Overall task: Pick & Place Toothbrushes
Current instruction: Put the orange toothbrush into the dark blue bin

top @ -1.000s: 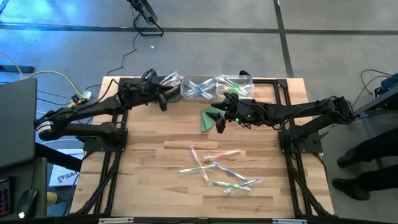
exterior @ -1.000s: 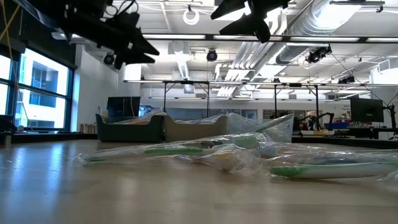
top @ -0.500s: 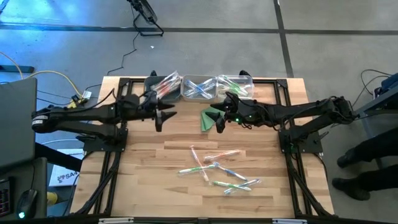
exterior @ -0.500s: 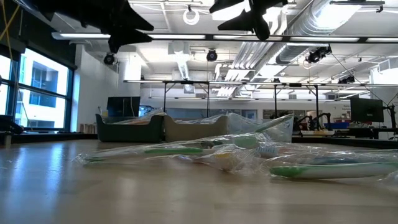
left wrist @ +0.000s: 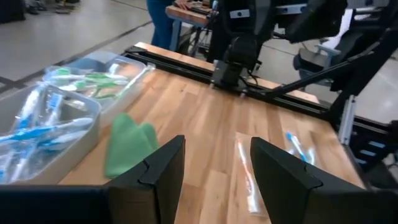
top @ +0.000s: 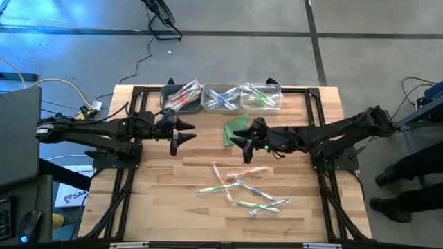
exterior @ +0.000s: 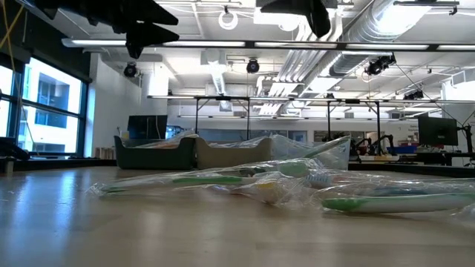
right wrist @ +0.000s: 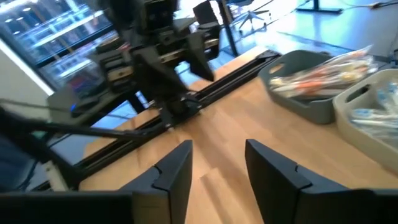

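Observation:
Several toothbrushes (top: 243,190) in clear wrappers lie scattered flat on the wooden table toward its near edge; the low view shows them close up (exterior: 282,182). My left gripper (top: 181,135) hangs open above the table's left middle, nothing between its fingers (left wrist: 214,168). My right gripper (top: 243,146) hangs open above the table's middle, just beyond the toothbrushes, also with nothing between its fingers (right wrist: 217,168). Both are well clear of the tabletop.
Three bins stand in a row at the far edge, holding pink-orange (top: 181,95), blue (top: 221,97) and green (top: 261,95) toothbrushes. A folded green cloth triangle (top: 235,129) lies between the two grippers. Dark rails (top: 315,117) frame the table.
My left gripper has swung away from the far-left bin toward the near edge and now hangs over the open table. My right gripper has moved a little toward the near edge, closer to the scattered toothbrushes. The toothbrushes have not moved.

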Motion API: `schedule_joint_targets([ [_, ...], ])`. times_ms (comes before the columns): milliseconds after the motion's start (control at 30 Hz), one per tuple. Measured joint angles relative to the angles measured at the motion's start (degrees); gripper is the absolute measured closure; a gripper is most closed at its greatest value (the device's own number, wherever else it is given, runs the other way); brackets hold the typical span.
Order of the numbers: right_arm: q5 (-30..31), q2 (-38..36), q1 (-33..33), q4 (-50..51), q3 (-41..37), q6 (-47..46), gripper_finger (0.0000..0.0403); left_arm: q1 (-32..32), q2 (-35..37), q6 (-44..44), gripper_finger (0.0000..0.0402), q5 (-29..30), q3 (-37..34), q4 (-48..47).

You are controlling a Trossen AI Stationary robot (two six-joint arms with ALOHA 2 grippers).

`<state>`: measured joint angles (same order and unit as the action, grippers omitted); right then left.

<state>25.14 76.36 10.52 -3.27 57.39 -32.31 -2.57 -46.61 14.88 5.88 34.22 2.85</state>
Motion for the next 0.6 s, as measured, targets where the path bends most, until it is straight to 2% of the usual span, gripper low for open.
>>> schedule_joint_targets([
  [167,-1.98,0.00,2.68,0.02,0.00,0.54,0.0273,0.00,0.00,0.64,0.0222,-6.06,0.00,0.00],
  [267,-7.69,0.00,3.83,0.02,0.00,0.56,0.0277,0.00,0.00,0.99,0.0222,-12.50,0.00,0.13],
  [333,-12.95,0.00,4.44,0.04,0.00,0.56,0.0276,0.02,0.00,3.89,0.0222,-14.49,0.00,0.58],
  [467,-22.39,0.00,5.16,0.07,0.00,0.56,0.0277,-0.02,0.00,14.51,0.0222,-14.53,0.00,0.63],
  [600,-25.88,0.00,5.60,0.12,0.00,0.58,0.0280,1.00,0.00,18.94,0.0222,-14.13,0.00,0.64],
])
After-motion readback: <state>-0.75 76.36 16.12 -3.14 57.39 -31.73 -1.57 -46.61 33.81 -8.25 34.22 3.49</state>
